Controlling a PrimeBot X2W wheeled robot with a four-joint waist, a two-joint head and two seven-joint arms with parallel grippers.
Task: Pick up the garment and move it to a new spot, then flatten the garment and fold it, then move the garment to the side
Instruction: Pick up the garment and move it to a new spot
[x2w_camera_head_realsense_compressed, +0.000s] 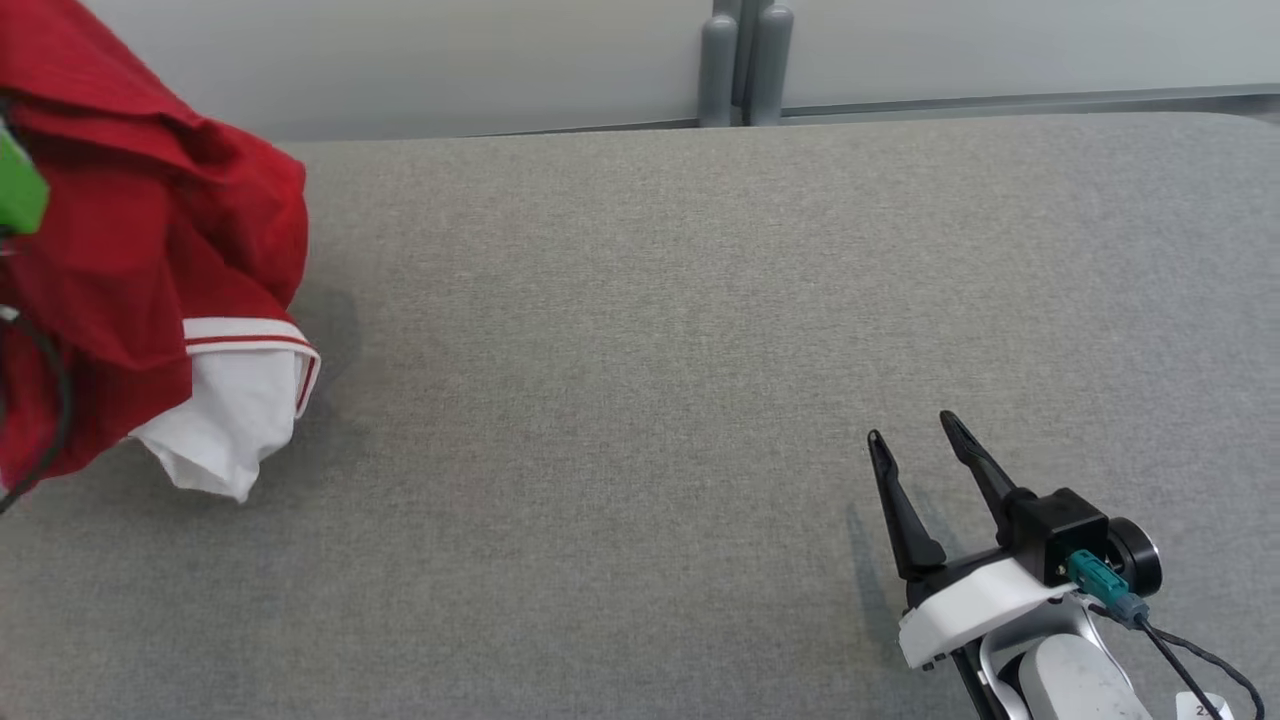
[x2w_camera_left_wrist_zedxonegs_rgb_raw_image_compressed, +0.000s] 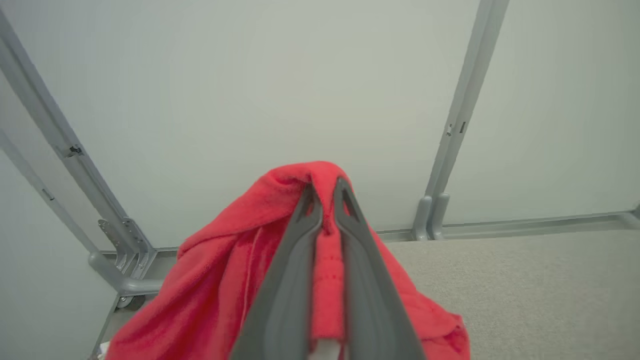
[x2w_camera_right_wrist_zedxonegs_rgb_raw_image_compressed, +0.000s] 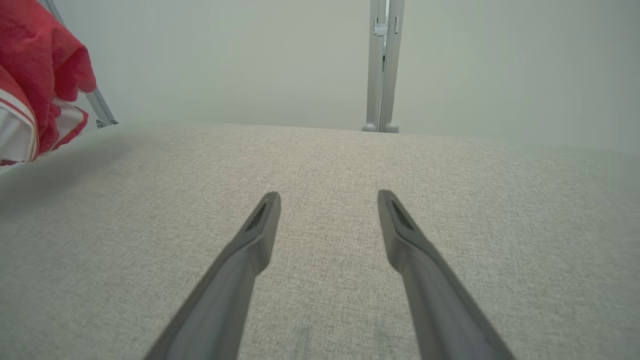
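The garment (x2w_camera_head_realsense_compressed: 150, 250) is red with a white, red-striped part hanging at its lower end. It hangs bunched at the far left of the head view, above the grey table (x2w_camera_head_realsense_compressed: 650, 300). In the left wrist view my left gripper (x2w_camera_left_wrist_zedxonegs_rgb_raw_image_compressed: 326, 192) is shut on a fold of the garment (x2w_camera_left_wrist_zedxonegs_rgb_raw_image_compressed: 210, 280), which drapes down around both fingers. My right gripper (x2w_camera_head_realsense_compressed: 910, 432) stands open low over the table at the lower right, nothing between its fingers (x2w_camera_right_wrist_zedxonegs_rgb_raw_image_compressed: 260, 225). The garment (x2w_camera_right_wrist_zedxonegs_rgb_raw_image_compressed: 35, 80) also shows at the upper left of the right wrist view, far from that gripper.
The grey fabric table stretches across the head view. Behind it stands a pale wall with a grey double post (x2w_camera_head_realsense_compressed: 742, 65) and a rail along the table's back edge. A grey frame corner (x2w_camera_left_wrist_zedxonegs_rgb_raw_image_compressed: 120, 260) lies at the table's left end.
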